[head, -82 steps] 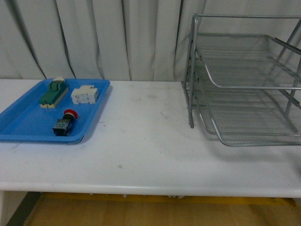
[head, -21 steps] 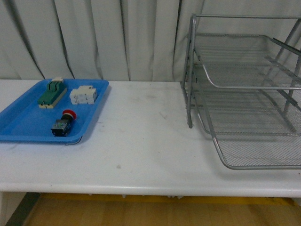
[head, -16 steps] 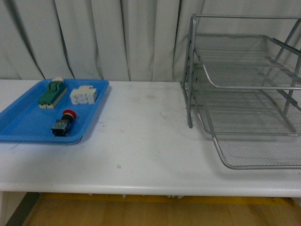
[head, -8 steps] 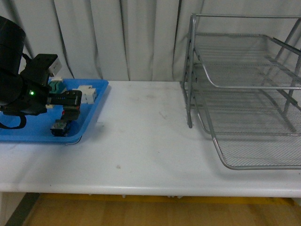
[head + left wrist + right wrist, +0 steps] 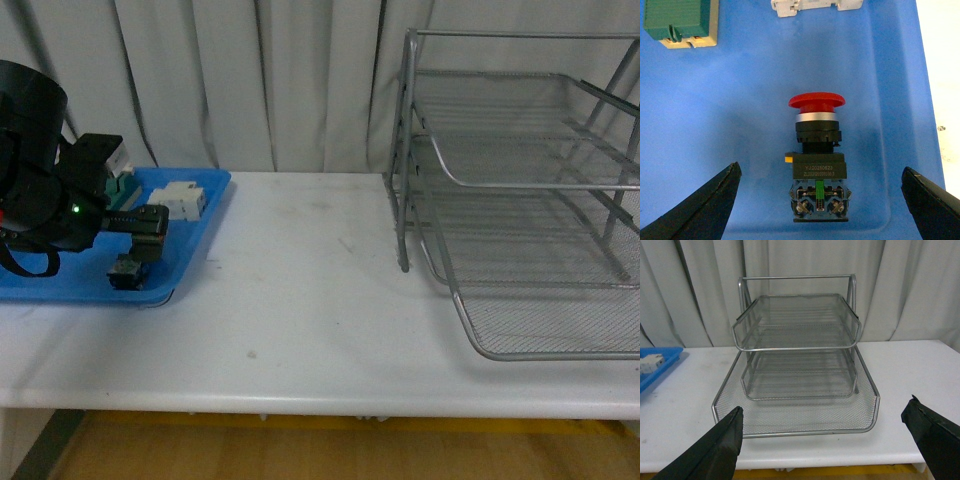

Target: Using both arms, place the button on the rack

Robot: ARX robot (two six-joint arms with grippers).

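- We judge the step in hand to be the pick-up. The left gripper [image 5: 820, 171] hangs over the button [image 5: 816, 165] with its fingers spread wide, one on each side. It touches nothing and holds nothing.
- The button lies on its side in the blue tray [image 5: 740, 125], at about 9 o'clock on the table in the front view. The white terminal block [image 5: 185, 200] sits at about 1 o'clock from it.
- To grip well, we should come straight down and close on the flat black body, not the round red cap, which could roll or slip. We should also stay off the tray's near wall.
- The right gripper [image 5: 825, 407] is just as wide open and empty. It faces the rack [image 5: 800, 340], which stands at about 3 o'clock; its lowest tray is slid out.
- White print on the body reads roughly "YJ.20250623". The line beneath it is too small for us to read.
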